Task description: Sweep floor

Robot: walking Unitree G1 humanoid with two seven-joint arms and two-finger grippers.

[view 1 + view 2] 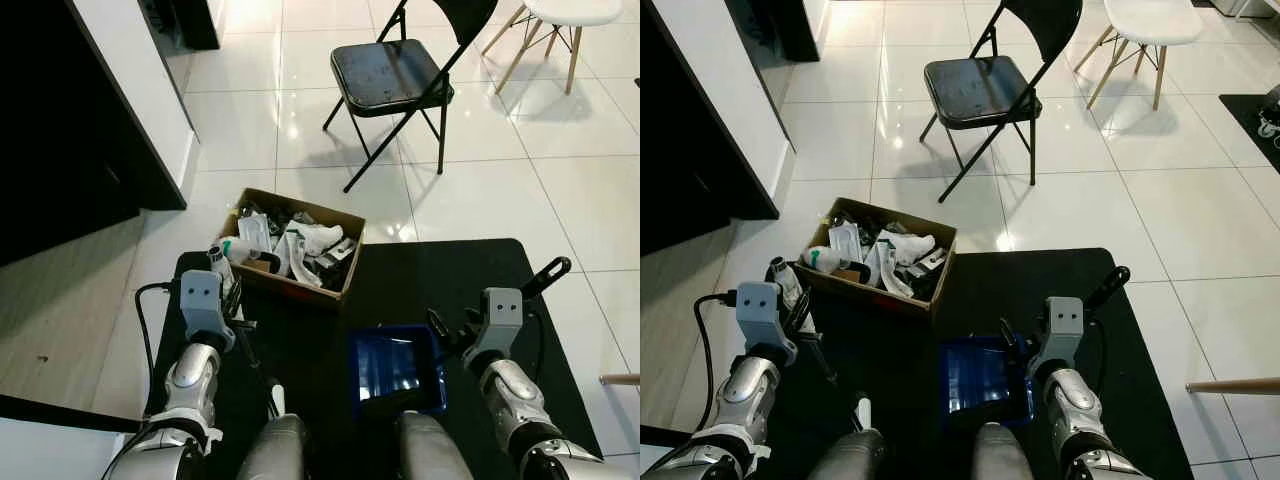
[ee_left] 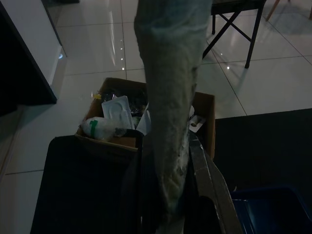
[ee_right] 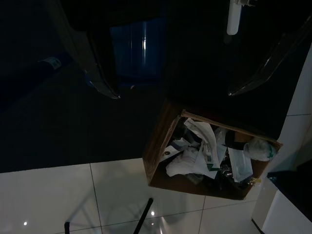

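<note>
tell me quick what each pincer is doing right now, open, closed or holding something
Left pincer: shut on a pale grey-green handle.
Right pincer: open, holding nothing, hanging over the black floor mat near the blue plastic dustpan.

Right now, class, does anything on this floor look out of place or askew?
Yes: the brown cardboard box, heaped with crumpled white rubbish, sits skewed across the black floor mat's far edge, half on the white tiles.
</note>
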